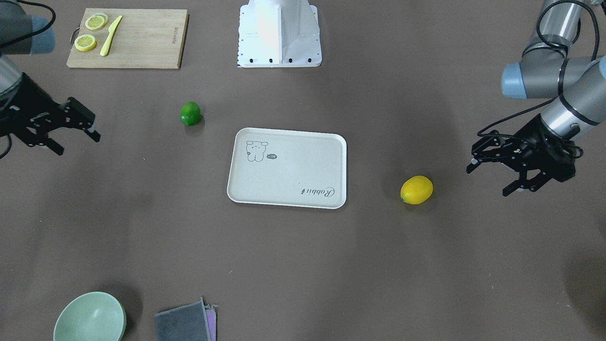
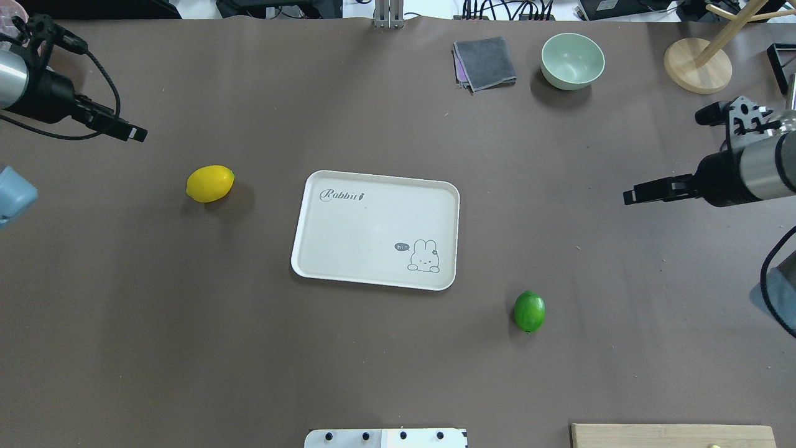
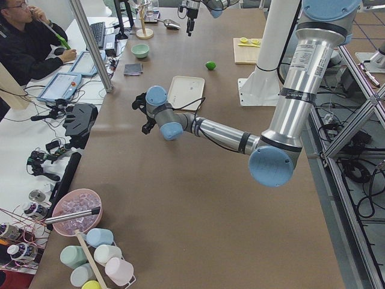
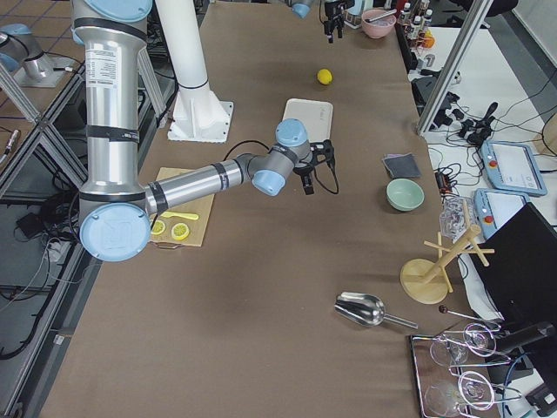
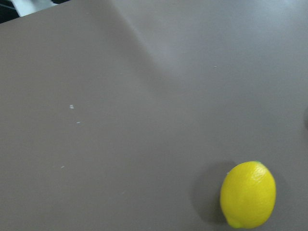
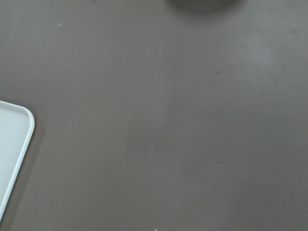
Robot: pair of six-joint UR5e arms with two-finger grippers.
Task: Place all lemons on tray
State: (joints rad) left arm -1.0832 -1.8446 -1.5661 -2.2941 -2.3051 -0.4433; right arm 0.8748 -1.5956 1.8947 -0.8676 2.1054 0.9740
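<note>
The yellow lemon (image 1: 416,190) lies on the brown table on the robot's left of the cream tray (image 1: 293,170); it also shows in the overhead view (image 2: 210,183) and low right in the left wrist view (image 5: 248,194). The green lemon (image 1: 190,113) lies on the robot's right of the tray, nearer the robot base (image 2: 529,311). The tray (image 2: 367,236) holds nothing. My left gripper (image 1: 487,181) is open and empty, hovering beside the yellow lemon, apart from it. My right gripper (image 1: 78,144) is open and empty, well away from the green lemon. A tray corner (image 6: 9,144) shows in the right wrist view.
A wooden cutting board (image 1: 142,40) with lemon slices (image 1: 85,42) and a yellow knife (image 1: 110,35) sits near the robot base (image 1: 279,38). A green bowl (image 2: 572,60), a folded grey cloth (image 2: 485,62) and a wooden stand (image 2: 696,65) stand at the far edge.
</note>
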